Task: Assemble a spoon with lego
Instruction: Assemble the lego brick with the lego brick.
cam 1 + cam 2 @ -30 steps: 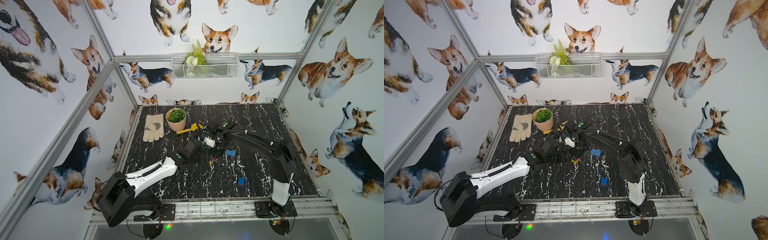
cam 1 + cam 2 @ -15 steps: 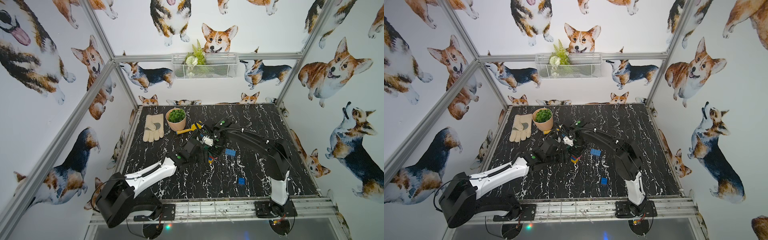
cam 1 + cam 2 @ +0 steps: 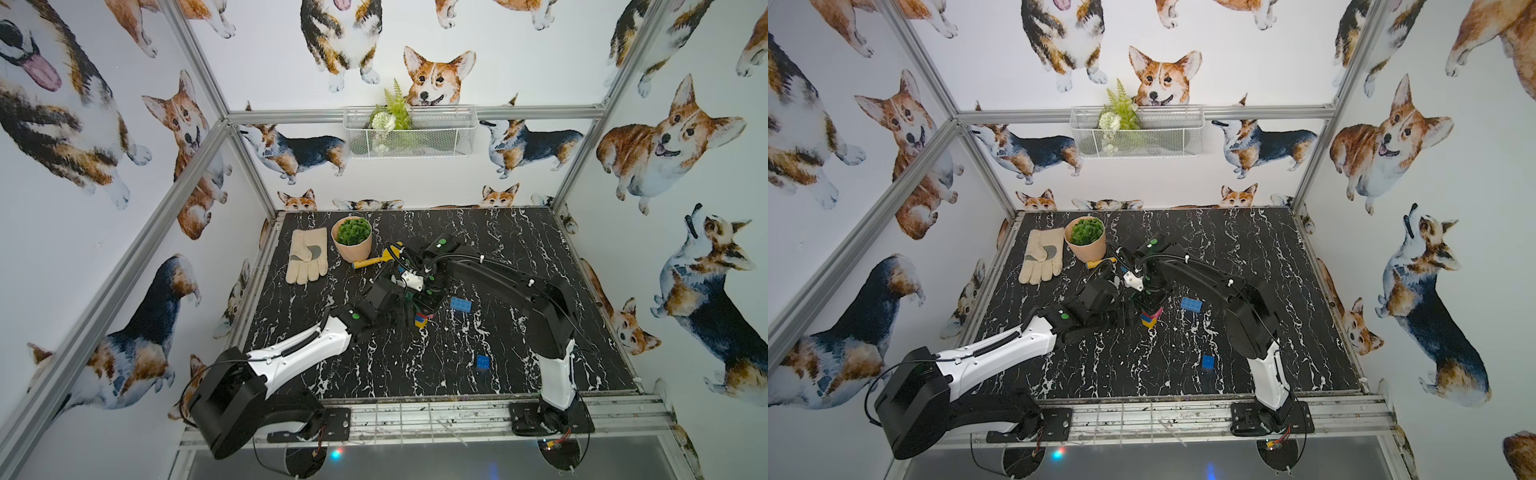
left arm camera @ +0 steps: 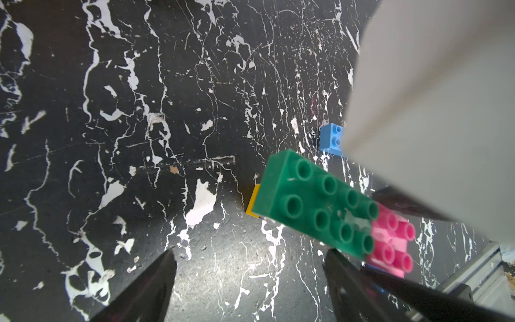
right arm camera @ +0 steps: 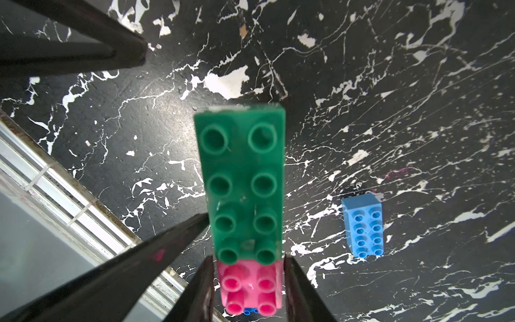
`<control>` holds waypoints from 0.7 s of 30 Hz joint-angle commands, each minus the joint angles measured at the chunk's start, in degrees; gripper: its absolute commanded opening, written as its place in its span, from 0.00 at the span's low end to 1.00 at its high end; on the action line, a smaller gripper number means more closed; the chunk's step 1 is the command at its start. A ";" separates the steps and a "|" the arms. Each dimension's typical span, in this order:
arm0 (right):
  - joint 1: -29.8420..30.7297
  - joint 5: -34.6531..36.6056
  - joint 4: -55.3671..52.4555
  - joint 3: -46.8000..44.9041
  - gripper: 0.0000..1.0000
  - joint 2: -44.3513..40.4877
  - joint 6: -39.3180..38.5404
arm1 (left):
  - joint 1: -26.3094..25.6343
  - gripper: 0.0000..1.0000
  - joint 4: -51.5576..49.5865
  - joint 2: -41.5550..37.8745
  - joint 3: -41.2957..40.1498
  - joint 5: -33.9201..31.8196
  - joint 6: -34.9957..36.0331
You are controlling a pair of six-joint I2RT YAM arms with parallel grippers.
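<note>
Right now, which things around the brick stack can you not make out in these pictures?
- Right wrist view: layers under the green brick and pink brick, covered by those two.
- Left wrist view: the light blue brick, half hidden behind a blurred white casing.
- Both top views: the brick stack, too small to count layers.
- Right wrist view: whether the right gripper touches the pink brick its fingers flank.

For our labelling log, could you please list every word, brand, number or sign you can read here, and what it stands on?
No text can be read in any view.
The green studded plastic brick, pink plastic brick and light blue plastic brick: close up in the right wrist view, no lettering visible.
The beige fabric work glove and terracotta-coloured plant pot: no label visible, too small to be sure.
</note>
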 commanded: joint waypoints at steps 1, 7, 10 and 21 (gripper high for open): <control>0.44 -1.33 -0.45 0.50 0.44 0.29 -0.68 | 0.08 0.86 2.45 -0.43 -0.33 1.48 0.87; 0.47 -1.75 -0.11 0.72 0.45 0.22 -0.44 | 0.19 0.86 2.49 -1.22 -0.99 1.56 0.70; 0.44 -1.83 -0.08 1.07 0.45 0.40 -0.41 | 0.23 0.86 2.44 -1.57 -1.12 1.45 0.74; 0.35 -2.88 -1.09 4.54 0.53 -2.54 0.35 | 0.95 0.87 -0.10 -7.71 -3.20 0.88 0.83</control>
